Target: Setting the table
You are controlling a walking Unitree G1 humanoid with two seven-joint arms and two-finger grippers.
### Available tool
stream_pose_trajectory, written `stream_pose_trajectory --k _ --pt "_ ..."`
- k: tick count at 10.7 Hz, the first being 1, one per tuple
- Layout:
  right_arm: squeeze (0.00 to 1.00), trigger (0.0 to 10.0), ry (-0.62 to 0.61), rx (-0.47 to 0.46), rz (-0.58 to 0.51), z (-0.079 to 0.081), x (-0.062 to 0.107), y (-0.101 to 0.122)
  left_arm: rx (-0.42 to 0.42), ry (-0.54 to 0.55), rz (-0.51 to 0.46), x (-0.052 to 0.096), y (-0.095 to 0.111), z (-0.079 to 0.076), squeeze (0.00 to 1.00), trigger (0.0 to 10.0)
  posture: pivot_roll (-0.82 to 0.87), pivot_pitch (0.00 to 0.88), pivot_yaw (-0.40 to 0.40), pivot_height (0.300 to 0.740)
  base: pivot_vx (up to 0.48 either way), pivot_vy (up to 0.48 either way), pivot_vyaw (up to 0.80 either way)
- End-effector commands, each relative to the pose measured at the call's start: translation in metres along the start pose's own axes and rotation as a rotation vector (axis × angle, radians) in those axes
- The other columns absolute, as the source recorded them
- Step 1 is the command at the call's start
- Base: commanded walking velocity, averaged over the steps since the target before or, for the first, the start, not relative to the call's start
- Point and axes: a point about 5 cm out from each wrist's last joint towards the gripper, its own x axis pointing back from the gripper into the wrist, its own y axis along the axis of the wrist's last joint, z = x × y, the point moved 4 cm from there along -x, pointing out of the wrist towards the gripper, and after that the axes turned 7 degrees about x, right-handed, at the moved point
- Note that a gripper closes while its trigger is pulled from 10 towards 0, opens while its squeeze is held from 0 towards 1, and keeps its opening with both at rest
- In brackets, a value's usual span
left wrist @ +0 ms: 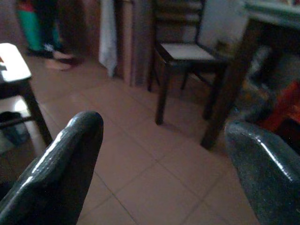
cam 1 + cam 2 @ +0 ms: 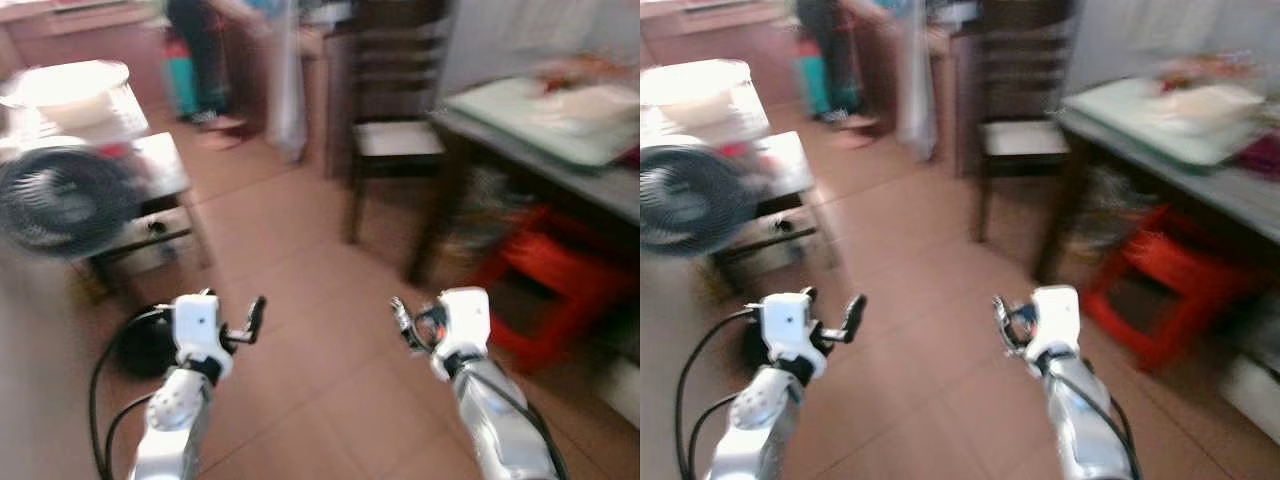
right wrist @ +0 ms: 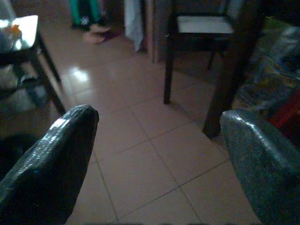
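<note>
The dining table [image 2: 575,178] stands at the right, its grey top carrying a pale green mat [image 2: 510,112] and blurred dishes [image 2: 592,92]. My left gripper [image 2: 243,322] is raised low at the left over the tiled floor, open and empty, its fingers [image 1: 70,159] wide apart in the left wrist view. At the right, my right gripper [image 2: 404,322] is also held up open with nothing in it, the same wide gap between its fingers [image 3: 56,154] in the right wrist view. Both are well short of the table. The head views are blurred.
A dark wooden chair [image 2: 395,135] stands at the table's far end. A red stool [image 2: 545,280] sits under the table. At the left are a fan [image 2: 60,200], a low side table [image 2: 160,165] and a black cabled object [image 2: 145,345]. A person [image 2: 205,50] stands at the back.
</note>
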Motion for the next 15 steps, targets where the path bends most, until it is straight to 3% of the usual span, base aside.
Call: stream_pose_trajectory --k 1,15 --pt "0.00 10.0 0.010 0.005 -0.005 0.0031 -0.0005 0.0020 0.005 0.021 0.001 0.0005 0.0009 0.0048 0.00 10.0 -0.06 0.041 0.024 0.740 0.000 0.000 -0.77" --pt "0.00 10.0 -0.042 0.002 -0.031 -0.0022 -0.0031 0.0079 -0.012 -0.017 0.002 -0.0066 0.0037 -0.0014 0.00 10.0 -0.07 0.037 0.045 0.740 0.000 0.000 -0.77"
